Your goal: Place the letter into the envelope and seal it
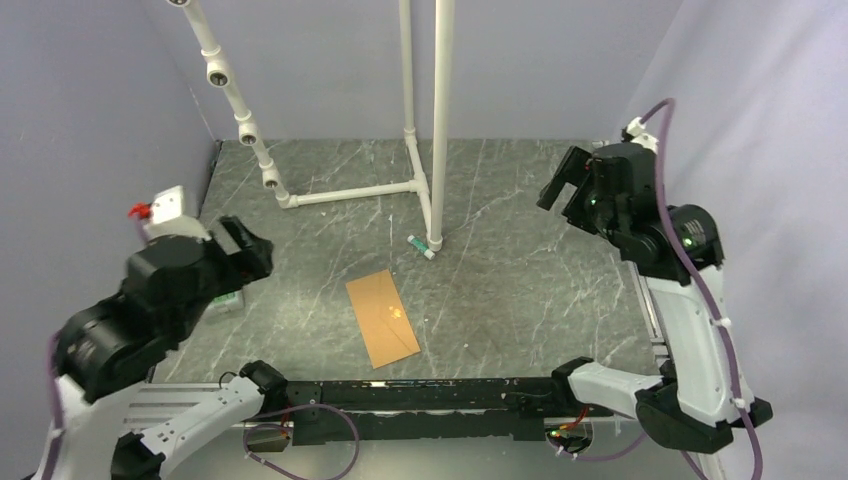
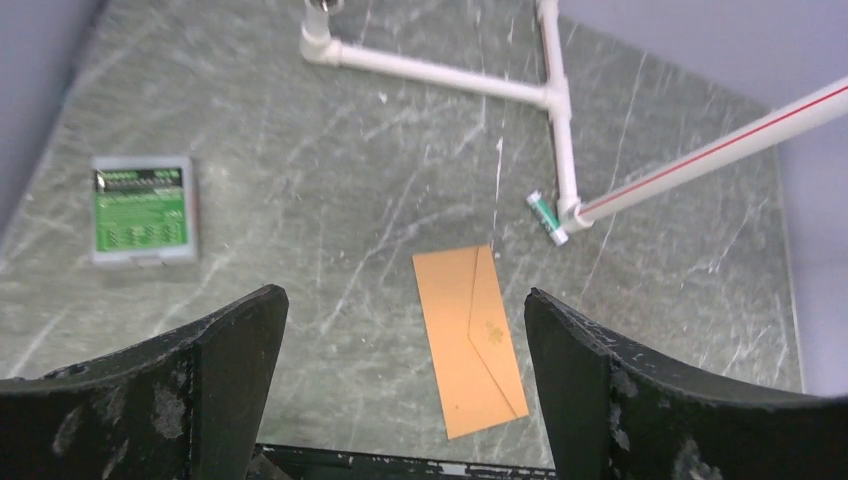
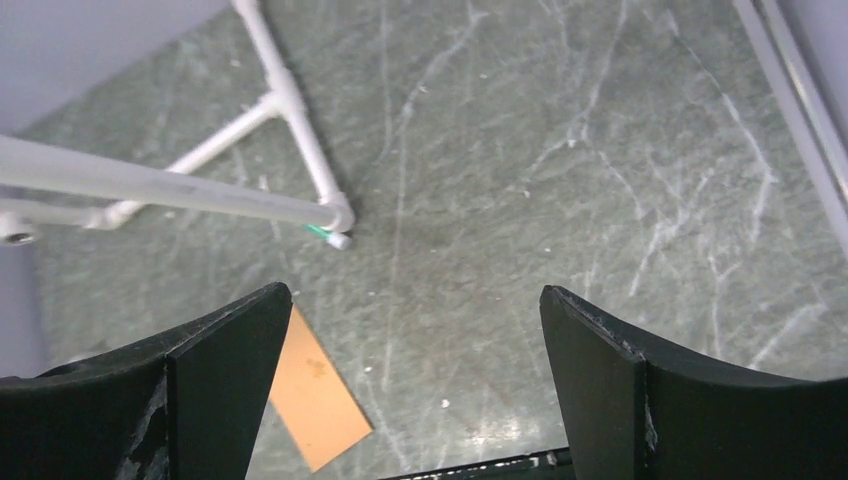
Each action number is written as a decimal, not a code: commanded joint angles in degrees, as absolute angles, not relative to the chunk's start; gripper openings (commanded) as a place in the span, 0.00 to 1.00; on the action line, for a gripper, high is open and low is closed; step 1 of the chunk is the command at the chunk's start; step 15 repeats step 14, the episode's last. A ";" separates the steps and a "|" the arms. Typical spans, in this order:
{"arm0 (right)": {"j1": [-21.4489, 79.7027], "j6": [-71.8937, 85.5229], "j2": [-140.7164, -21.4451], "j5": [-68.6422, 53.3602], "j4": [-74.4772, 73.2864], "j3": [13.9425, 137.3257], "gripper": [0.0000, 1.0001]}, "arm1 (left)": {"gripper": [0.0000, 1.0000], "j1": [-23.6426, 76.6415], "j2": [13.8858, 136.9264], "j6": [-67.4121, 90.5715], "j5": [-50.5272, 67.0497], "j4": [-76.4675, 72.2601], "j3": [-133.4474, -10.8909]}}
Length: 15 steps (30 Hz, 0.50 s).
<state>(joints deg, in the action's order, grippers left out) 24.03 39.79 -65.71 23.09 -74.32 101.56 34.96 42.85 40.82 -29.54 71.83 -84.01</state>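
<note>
The orange-brown envelope (image 1: 382,317) lies flat on the grey marbled table, near its front middle, with its flap folded down and a small gold mark on the flap. It also shows in the left wrist view (image 2: 470,340) and partly in the right wrist view (image 3: 315,400). The pale letter is not in view. My left gripper (image 1: 243,250) is open and empty, raised at the left, well away from the envelope; in its own view the gripper (image 2: 405,320) frames the envelope from above. My right gripper (image 1: 563,187) is open and empty, raised high at the right; in its own view the gripper (image 3: 415,320) looks down on the table, with part of the envelope and the pipe frame at the left.
A white pipe frame (image 1: 420,185) stands at the back middle, with a small green-and-white tube (image 1: 421,246) at its foot. A grey case with a green label (image 2: 142,208) lies at the left. A black rail (image 1: 420,395) runs along the front edge.
</note>
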 commanded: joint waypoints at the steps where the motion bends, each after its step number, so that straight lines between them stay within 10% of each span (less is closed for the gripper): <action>1: 23.91 40.43 -61.87 17.76 -77.06 105.89 1.00 | 0.93 34.98 42.16 35.06 -35.78 79.46 -91.49; 15: 23.90 43.15 -55.12 0.69 -64.22 101.80 1.00 | 0.93 34.97 41.15 27.39 -36.72 79.00 -98.14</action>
